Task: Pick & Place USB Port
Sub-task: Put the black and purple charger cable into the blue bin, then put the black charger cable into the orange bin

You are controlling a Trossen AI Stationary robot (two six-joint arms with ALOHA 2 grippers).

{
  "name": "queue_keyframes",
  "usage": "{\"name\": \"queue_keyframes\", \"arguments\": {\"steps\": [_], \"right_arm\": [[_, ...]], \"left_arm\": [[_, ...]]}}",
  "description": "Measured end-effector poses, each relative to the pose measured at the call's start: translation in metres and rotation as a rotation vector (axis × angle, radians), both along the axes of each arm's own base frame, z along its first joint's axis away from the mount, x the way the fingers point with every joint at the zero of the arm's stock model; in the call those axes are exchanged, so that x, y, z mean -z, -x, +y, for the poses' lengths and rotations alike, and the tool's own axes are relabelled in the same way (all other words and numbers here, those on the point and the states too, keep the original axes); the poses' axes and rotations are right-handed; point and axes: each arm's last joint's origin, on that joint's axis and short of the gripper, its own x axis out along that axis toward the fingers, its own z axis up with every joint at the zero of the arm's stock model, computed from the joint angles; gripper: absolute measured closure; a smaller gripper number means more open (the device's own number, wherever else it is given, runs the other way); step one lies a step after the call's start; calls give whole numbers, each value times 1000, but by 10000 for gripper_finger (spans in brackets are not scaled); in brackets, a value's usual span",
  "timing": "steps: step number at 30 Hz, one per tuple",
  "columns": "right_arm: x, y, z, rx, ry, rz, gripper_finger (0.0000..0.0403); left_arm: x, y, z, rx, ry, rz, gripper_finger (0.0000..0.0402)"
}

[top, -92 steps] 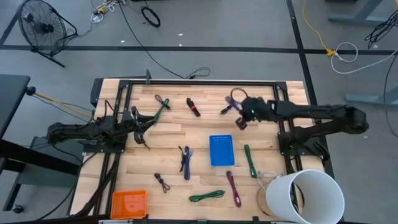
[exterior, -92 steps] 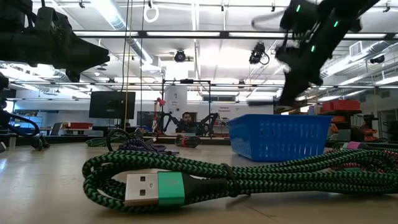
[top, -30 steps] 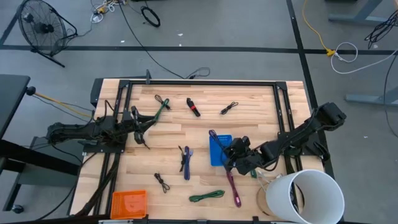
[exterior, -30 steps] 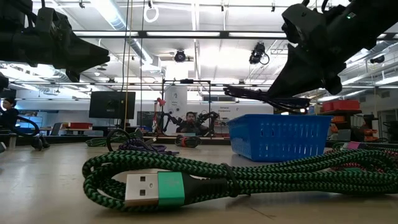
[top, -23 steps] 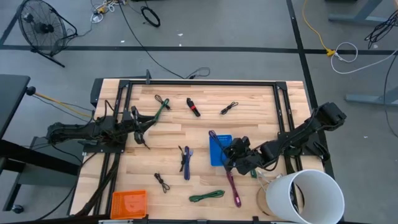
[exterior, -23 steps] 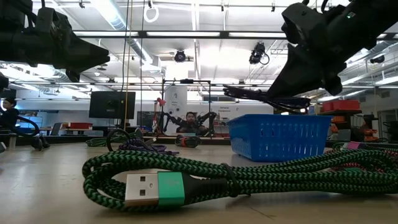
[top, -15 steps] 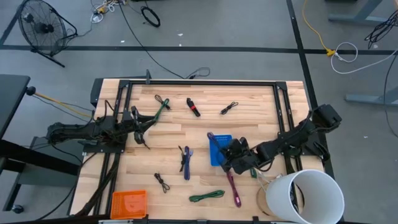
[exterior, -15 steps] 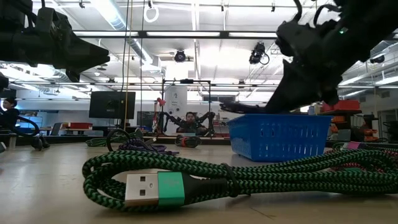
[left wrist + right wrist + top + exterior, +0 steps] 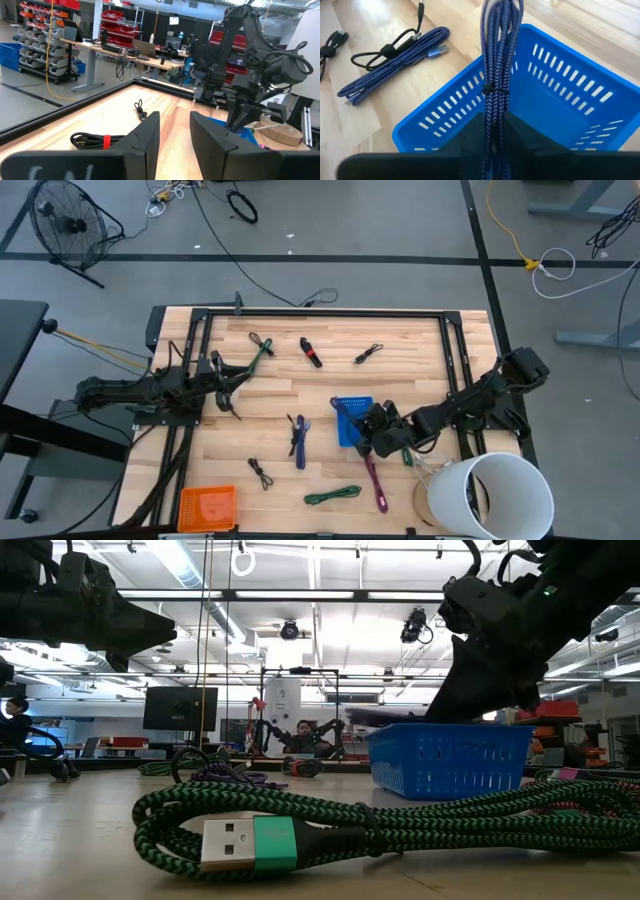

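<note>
High view: right gripper (image 9: pixel 372 423) over the blue basket (image 9: pixel 352 423); left gripper (image 9: pixel 222 380) parked at the table's left side. White bucket (image 9: pixel 490 495) at the near right corner, contents unclear.

Low view: basket stands on the table, green cable (image 9: pixel 330 825) in front.

Left wrist view: left fingers (image 9: pixel 145 137) narrowly parted, holding nothing.

Right wrist view: right fingers (image 9: pixel 520 135) pinch a bundled blue USB cable (image 9: pixel 496 75) hanging over the basket's rim; no other contents seen.

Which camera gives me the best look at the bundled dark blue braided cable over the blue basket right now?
The right wrist view: the dark blue braided cable fills the frame between the right gripper fingers, above the blue slotted plastic basket. The high view shows only its end. The low view shows a dark blur at the basket rim, and in the left wrist view I cannot make it out.
</note>
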Motion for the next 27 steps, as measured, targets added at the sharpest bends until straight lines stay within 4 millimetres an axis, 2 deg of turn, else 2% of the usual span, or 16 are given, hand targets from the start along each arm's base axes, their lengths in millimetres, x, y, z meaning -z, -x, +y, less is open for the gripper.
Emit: {"name": "queue_keyframes", "arguments": {"steps": [10, 14, 18, 23, 27], "right_arm": [[-1, -1, 0, -34, 39, 1, 246], [-5, -4, -6, -23, 157, -18, 233], [-14, -6, -16, -55, 166, -18, 232], [-35, -6, -39, -74, 248, -26, 232], [-42, -5, -71, 7, 283, 21, 238]], "left_arm": [[0, 0, 0, 0, 0, 0, 289], [0, 0, 0, 0, -1, 0, 289], [0, 0, 0, -1, -3, 1, 289], [0, 0, 0, -1, -3, 1, 289], [0, 0, 0, -1, -3, 0, 289]]}}
